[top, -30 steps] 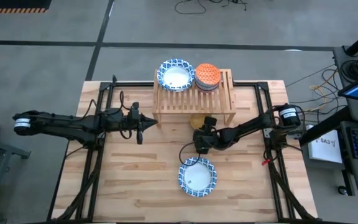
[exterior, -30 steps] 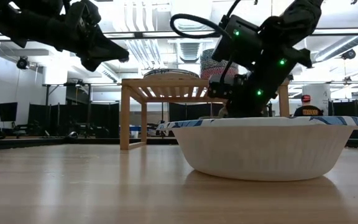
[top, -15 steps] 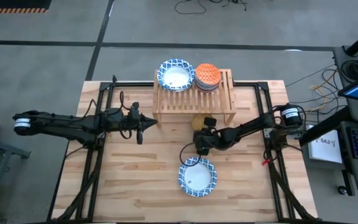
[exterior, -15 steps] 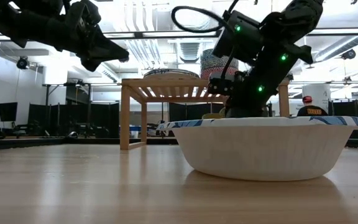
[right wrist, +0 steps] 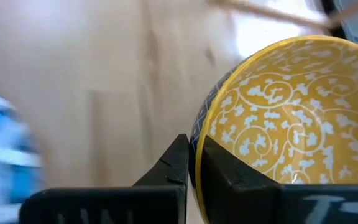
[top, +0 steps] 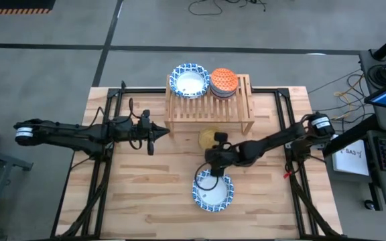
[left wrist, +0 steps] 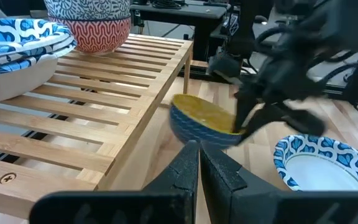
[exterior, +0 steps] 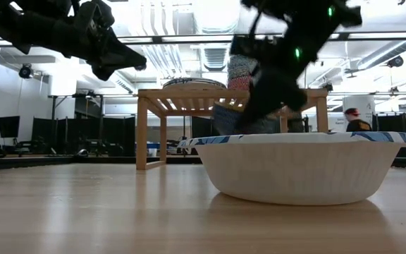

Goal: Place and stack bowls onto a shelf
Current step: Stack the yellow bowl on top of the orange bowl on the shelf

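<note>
- Step in hand, as I read it: right gripper [top: 214,140] carries the yellow bowl [top: 208,138] for the shelf [top: 236,109]. Fingers clamped on its rim – right wrist view shows one finger inside, one outside the wall.
- In the left wrist view the bowl is tilted, blue outside, yellow inside, and looks clear of the tabletop [top: 146,194], just beside the shelf's front edge.
- High view: bowl sits over the table btwn the shelf front and the blue-and-white bowl [top: 213,189] nearer the table's front.
- Left gripper [top: 154,134] waits w/ fingers together, empty, hovering just left of the shelf.
- Next move, my guess: lower the yellow bowl, set it down on the table just in front of the shelf, then open the fingers. Needs clearance from the front rail; a tilted bowl could catch the edge.
- Count, shelf: 1 wide blue-and-white bowl [top: 189,79] on its left part – left wrist view hints at a 2nd rim under it, can't be sure.
- Small stack beside it, touching or nearly: orange-red on top from above; wrist view shows a dark-patterned bowl nested in a red one – at least 2.
- Off the shelf: 2 – yellow in the gripper, 1 wide on the table.
- Arms: 2. Shelf: 1.
</note>
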{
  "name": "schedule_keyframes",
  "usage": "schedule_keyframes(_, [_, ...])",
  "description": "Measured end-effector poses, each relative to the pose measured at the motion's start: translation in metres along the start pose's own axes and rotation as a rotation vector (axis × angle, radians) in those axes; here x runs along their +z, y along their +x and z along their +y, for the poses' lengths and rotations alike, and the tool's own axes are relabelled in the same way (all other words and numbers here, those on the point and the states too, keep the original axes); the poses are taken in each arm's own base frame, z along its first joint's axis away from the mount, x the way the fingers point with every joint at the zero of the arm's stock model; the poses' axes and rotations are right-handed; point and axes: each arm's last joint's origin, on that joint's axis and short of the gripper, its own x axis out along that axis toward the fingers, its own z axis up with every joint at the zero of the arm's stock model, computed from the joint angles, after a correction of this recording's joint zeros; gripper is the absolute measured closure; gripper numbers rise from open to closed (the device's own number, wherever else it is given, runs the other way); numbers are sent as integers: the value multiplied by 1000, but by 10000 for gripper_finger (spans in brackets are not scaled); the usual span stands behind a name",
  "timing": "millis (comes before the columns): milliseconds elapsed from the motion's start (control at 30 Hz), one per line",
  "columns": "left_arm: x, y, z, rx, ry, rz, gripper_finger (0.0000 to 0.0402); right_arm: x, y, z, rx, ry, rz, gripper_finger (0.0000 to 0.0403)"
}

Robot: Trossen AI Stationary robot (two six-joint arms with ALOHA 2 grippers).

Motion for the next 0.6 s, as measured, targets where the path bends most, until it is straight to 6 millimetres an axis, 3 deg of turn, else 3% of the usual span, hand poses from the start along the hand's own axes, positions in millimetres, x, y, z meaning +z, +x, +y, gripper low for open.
schedule_keyframes(300, [-2,3,0,1,1,13,402,57,-40,9,77,-90,-170,390])
schedule_keyframes(600, [-6,8,0,3,7,32,402,106,-79,-19,27,-195,-236,390])
